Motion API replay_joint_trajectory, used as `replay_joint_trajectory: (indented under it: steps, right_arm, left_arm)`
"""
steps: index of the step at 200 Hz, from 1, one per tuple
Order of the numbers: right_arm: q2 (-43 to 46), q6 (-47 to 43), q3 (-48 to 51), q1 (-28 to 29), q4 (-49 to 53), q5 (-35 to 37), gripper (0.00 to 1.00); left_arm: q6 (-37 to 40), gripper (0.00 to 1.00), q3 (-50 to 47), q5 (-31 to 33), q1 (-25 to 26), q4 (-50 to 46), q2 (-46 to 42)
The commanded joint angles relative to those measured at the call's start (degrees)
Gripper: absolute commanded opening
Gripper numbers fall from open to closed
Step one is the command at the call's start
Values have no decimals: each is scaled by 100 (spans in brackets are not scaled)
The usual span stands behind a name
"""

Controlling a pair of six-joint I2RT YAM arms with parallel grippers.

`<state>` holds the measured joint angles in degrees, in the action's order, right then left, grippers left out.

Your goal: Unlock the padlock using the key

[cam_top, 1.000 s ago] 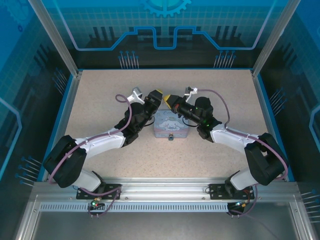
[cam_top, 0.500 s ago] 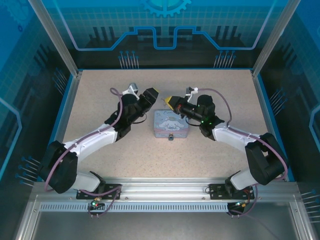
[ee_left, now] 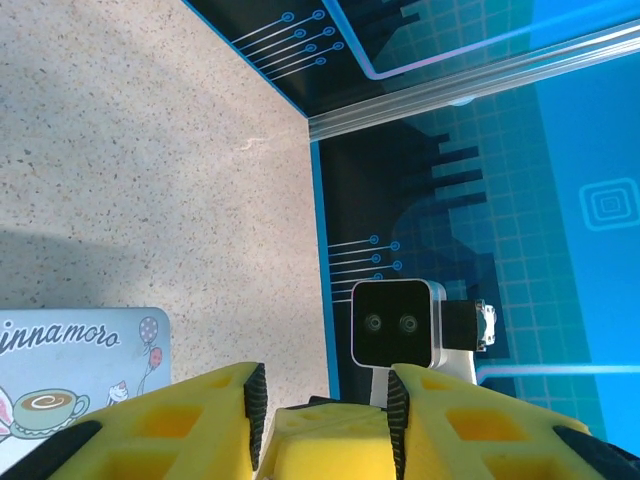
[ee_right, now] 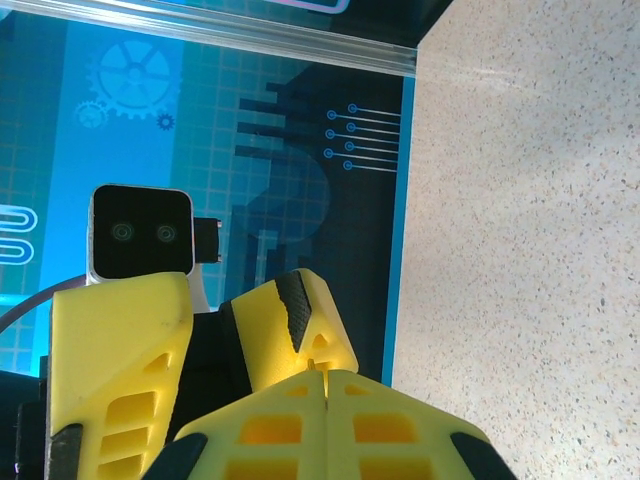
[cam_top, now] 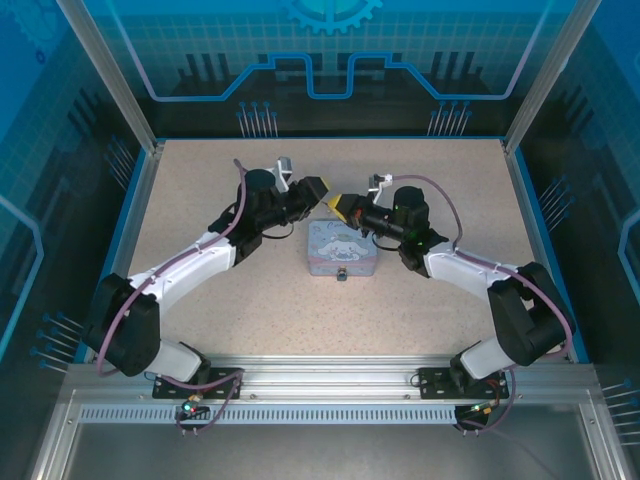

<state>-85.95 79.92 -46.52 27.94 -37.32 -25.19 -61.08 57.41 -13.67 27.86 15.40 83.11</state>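
Yellow pads on the right gripper (ee_right: 325, 385) are pressed flat together along a thin seam; whether the key is pinched in there I cannot tell. Straight across from it the left gripper (ee_left: 325, 400) has its jaws spread, and the closed yellow tip of the right one sits just outside the gap between its fingers (ee_left: 170, 425). Each wrist camera looks into the other: a small black-faced box with two lenses, one (ee_left: 395, 322) above the left fingers, one (ee_right: 140, 232) on the far side of the right. From above, both grippers meet nose to nose over the far edge of the tin (cam_top: 340, 246), left (cam_top: 315, 190) and right (cam_top: 343, 205) nearly touching. The tin is pale blue; on its lid (ee_left: 85, 350) I can read "innamoro" in dark script, above a drawn cup and beside small balloons. The padlock (cam_top: 341, 273) is a tiny dark lump at the tin's near edge, touching it, on the opposite side of the tin from both grippers. The tin rests on the speckled beige table (cam_top: 420, 320).
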Motion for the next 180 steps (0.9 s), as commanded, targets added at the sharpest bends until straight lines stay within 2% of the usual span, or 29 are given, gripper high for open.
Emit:
replay_joint_trajectory:
  steps: [1, 49, 61, 75, 96, 157, 180]
  right_arm:
    - [-14, -46, -164, -66, -112, -126, 0]
    - [32, -51, -81, -88, -87, -104, 0]
    - [67, -55, -49, -100, -82, -100, 0]
    - [102, -55, -12, -111, -82, -101, 0]
    - [140, -55, 20, -131, -56, -91, 0]
    - [0, 24, -81, -99, -221, -114, 0]
    - [-50, 25, -127, -65, -239, -116, 0]
  left_arm:
    - [213, 38, 43, -250, -17, -272, 30]
    - [328, 40, -23, -137, -61, -439, -24]
    - [325, 45, -44, -110, -90, -457, -40]
    - [364, 59, -37, -75, -118, -534, -58]
    - [379, 62, -28, -85, -131, -552, -58]
    - [145, 37, -105, -204, -127, -244, 18]
    - [106, 32, -106, -206, -123, -188, 38]
